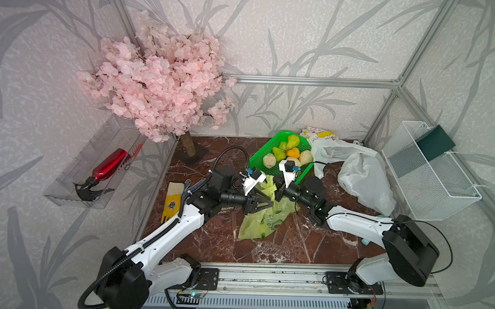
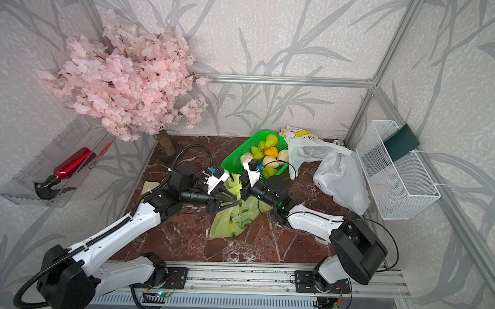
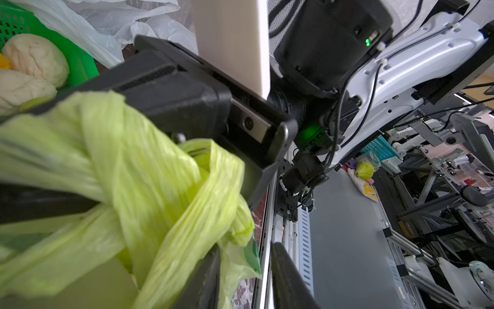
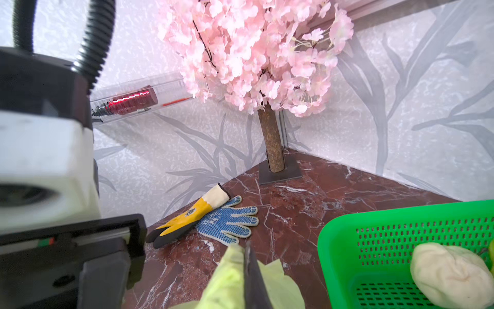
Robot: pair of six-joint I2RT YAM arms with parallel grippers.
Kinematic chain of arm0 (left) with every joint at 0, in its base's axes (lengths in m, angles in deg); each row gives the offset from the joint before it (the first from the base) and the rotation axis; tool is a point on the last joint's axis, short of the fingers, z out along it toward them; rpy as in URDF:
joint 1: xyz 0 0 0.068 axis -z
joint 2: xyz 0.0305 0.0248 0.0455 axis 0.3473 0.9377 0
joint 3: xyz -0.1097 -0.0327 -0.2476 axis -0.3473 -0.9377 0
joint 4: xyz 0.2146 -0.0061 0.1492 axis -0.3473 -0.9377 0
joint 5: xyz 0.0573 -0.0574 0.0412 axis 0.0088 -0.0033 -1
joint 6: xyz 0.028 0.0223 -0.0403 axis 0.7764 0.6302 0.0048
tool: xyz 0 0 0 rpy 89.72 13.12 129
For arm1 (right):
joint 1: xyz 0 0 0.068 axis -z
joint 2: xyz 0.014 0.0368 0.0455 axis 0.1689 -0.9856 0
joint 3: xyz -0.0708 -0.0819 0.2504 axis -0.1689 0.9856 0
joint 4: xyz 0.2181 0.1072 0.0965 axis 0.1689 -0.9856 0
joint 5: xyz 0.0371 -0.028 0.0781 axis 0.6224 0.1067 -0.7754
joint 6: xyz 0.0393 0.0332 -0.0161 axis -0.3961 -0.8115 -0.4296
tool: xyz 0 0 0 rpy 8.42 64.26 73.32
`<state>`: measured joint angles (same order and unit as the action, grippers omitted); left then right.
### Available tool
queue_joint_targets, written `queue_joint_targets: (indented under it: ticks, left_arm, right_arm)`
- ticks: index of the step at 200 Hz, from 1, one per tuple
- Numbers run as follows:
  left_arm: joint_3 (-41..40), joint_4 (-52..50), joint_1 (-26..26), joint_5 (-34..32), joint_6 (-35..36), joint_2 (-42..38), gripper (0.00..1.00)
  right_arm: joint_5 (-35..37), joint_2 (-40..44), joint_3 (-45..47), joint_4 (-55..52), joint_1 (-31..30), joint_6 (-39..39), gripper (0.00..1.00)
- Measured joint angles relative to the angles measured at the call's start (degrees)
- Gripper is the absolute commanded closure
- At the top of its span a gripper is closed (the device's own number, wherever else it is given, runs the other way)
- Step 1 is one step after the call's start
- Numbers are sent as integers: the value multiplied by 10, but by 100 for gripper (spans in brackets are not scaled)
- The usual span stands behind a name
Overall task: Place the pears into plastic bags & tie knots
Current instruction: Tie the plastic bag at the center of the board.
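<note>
Step in hand, by my reading: tying off the yellow-green bag (image 1: 262, 222). It hangs crumpled above mid-desk (image 1: 294, 247), just in front of the green basket (image 1: 257, 158). Both arms meet over its top.

Left wrist view: the bag's handles (image 3: 160, 187) are roped thin, crossed and looped over one another. A knot is begun but loose, not cinched.

Left end effector (image 1: 270, 202): fingers (image 3: 205, 278) stand partly apart, with the rail showing through the gap. Loose plastic drapes against one finger, and nothing looks clamped.

Right end effector (image 4: 248, 258): closed flat, pinching a fold of the yellow-green plastic close to the handles.

Pears (image 1: 280, 153): green, cream and orange ones sit heaped in the basket. Whether any is inside the yellow-green bag I cannot tell; the bag hangs fairly flat, and the dark shapes on it may only be print.

White bags (image 1: 364, 179): slumped at the far right of the desk, beside the basket. No knot shows at their tops.

Next move, as I judge it:
- The left end effector has to close on the free handle strand.
- Both arms then draw apart, low and level, to seat the knot.
- The film is thin and slippery. A grip too near the end may slide off, and a pull upward would lift the bag rather than tighten the knot.
</note>
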<state>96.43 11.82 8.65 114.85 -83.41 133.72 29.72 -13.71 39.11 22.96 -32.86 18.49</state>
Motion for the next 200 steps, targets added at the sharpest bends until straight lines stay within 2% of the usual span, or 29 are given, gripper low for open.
queue_joint_targets:
  ticks: [10,25,51,89,124,147,200]
  left_arm:
    - [6,-23,-18,-3,1,-17,66]
    - [8,-37,-71,-8,-3,-57,67]
    - [10,-3,-138,-31,-34,-83,67]
    - [4,111,-128,-24,-93,-2,64]
    - [-52,184,-68,-20,-126,44,64]
    - [-70,194,-54,-21,-138,46,64]
    - [-56,149,-96,-51,-148,-19,59]
  right_arm:
    - [-2,-7,3,22,0,-4,100]
    - [-6,-14,4,52,0,-10,100]
    - [-10,-24,6,89,0,-23,100]
    - [-13,-40,6,120,0,-40,100]
    - [-18,-54,2,134,0,-64,100]
    - [-22,-56,1,134,0,-68,100]
    - [-35,-57,1,141,3,-79,100]
